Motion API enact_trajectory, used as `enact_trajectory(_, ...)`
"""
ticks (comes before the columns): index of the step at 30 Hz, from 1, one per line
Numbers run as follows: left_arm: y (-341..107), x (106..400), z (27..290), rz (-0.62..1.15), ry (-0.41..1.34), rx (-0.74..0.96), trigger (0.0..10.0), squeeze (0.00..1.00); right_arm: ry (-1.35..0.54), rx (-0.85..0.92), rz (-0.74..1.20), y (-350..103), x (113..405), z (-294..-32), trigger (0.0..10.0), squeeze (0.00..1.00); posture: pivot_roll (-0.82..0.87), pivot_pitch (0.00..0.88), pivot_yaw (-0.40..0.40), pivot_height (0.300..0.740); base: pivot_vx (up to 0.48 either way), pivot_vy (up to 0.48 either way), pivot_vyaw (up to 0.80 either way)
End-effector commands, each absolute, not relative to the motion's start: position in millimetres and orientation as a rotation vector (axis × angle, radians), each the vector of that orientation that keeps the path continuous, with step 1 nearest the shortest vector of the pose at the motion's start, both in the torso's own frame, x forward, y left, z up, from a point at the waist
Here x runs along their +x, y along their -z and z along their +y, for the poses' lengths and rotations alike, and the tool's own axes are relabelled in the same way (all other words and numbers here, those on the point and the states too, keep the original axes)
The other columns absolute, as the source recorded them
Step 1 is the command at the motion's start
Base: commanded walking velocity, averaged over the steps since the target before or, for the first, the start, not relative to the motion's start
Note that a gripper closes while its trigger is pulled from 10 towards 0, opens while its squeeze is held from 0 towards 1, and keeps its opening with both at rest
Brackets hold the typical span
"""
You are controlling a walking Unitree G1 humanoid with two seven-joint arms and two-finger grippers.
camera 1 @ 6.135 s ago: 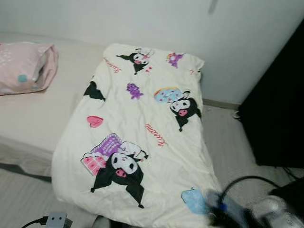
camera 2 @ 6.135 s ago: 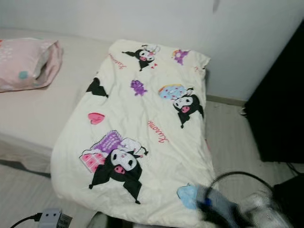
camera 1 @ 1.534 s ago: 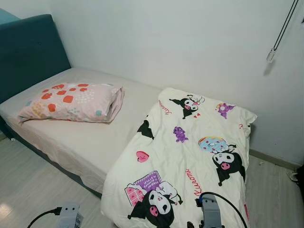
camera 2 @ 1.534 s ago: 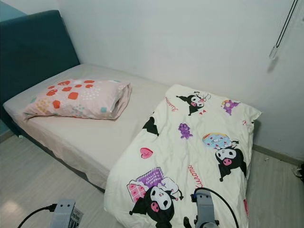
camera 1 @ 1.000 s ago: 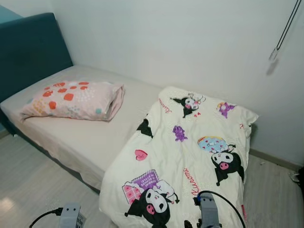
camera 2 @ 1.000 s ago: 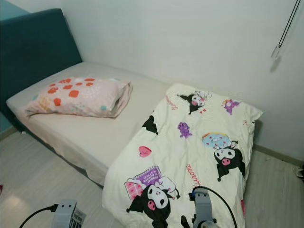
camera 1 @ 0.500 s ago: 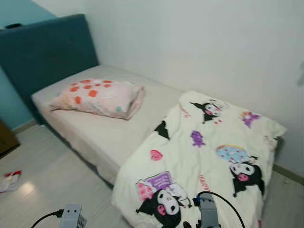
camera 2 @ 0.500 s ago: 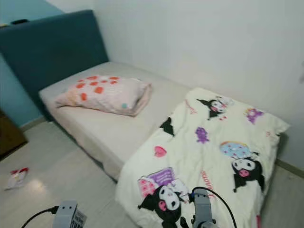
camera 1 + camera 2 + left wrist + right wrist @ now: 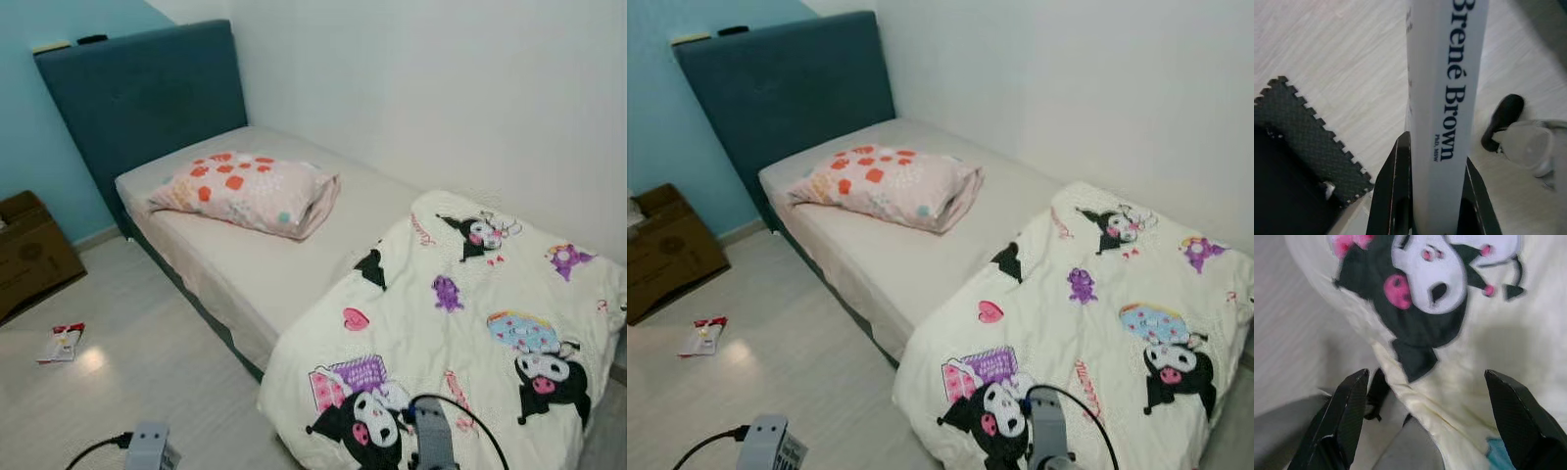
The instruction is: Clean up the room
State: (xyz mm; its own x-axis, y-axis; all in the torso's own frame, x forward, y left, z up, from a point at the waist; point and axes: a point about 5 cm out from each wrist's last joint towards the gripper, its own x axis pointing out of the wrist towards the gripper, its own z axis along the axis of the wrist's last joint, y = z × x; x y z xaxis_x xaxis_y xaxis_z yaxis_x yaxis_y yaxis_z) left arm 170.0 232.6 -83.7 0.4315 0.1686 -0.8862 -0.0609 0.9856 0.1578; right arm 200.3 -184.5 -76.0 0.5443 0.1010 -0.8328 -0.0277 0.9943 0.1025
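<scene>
One white book with "Brené Brown" on its spine sits clenched in our left claw above the pale floor, while our right claw gapes over the cartoon-print duvet on the bed.

One bed carries one pillow and one cartoon-print duvet. At nine o'clock stands one brown box, with one small packet on the floor. One white book is gripped.
</scene>
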Motion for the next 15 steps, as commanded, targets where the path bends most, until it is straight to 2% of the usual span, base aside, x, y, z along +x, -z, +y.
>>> enact_trajectory(1, 82.5, 171.5, 234.9, 1.112, -0.146, 0.125, 10.0, 0.0, -0.072, 0.078, 0.992, 75.8, 200.2, -186.3, 10.0, 0.0, 0.01, 0.0, 0.028, 0.74, 0.0, 0.0, 0.64)
enact_trajectory(15, 82.5, 172.8, 232.5, 1.106, -0.149, 0.118, 10.0, 0.0, -0.047, 0.104, 0.964, 73.0, 204.5, -189.5, 10.0, 0.0, 0.01, 0.0, 0.025, 0.74, 0.0, 0.0, 0.65)
